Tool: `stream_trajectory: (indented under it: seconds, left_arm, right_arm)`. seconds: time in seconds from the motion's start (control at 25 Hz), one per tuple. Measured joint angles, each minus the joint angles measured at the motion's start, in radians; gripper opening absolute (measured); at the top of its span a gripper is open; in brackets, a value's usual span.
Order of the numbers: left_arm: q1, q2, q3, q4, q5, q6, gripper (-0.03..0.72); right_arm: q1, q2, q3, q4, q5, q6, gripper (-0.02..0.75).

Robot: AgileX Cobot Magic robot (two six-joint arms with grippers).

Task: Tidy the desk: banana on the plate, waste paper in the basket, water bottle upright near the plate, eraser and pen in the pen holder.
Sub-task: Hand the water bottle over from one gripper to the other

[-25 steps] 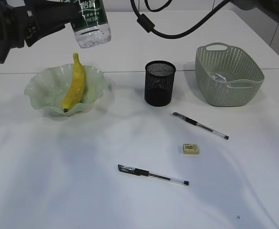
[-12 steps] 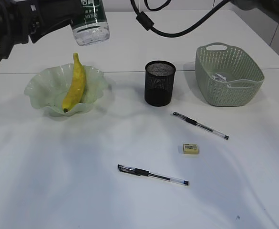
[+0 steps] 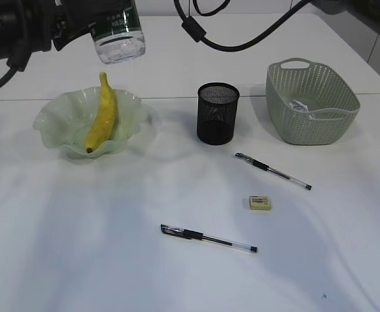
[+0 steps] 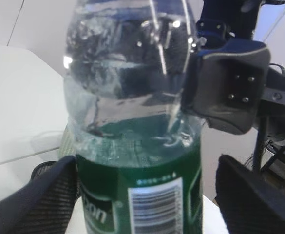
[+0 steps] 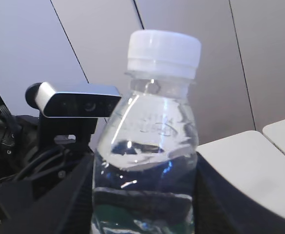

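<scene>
A: Big stuff first. What's on your screen?

B: White table [image 3: 79,260]. On it, at the right rear, the basket [image 3: 280,117]. At the left rear, the plate [image 3: 50,120], pale green with a wavy rim.

A: Bottle?

B: The bottle [image 3: 118,42] is in the air at the top left, above the plate's back edge, cap up, touching nothing on the table. Both my arms are on it. The right gripper [image 5: 144,195] is clamped on it, a dark finger [image 5: 64,204] pressed to each flank below the shoulder. The left gripper [image 4: 147,195] straddles the green label with jaws wide. One finger [image 4: 49,195] is right at the label; the other stands off with a visible gap, so I log no grip there.

A: Banana?

B: The banana [image 3: 103,117] lies in the plate, stem over the back rim.

A: Holder?

B: The holder [image 3: 217,120], black mesh, stands upright mid-table between plate and basket. I can't see inside it.

A: Small items, quick.

B: The far pen [image 3: 273,171] lies flat on the table, in front and to the right of the holder. The near pen [image 3: 208,238] lies flat closer to me, about centre. The eraser [image 3: 260,203] is between them, touching neither. The paper [image 3: 300,104] is in the basket, a white scrap against the far wall.
</scene>
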Motion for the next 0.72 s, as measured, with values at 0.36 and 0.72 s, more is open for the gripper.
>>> stream_trajectory:
  seconds: [0.36,0.72]
  left_arm:
    - [-0.003,0.009,-0.013,0.001,0.000,-0.009,0.641]
    - [-0.003,0.021,-0.013,-0.001,-0.002,-0.013,0.641]
  right_arm:
    - [0.014,0.000,0.000,0.000,-0.002,0.004,0.376]
    - [0.028,0.000,0.000,0.000,-0.002,0.007,0.376]
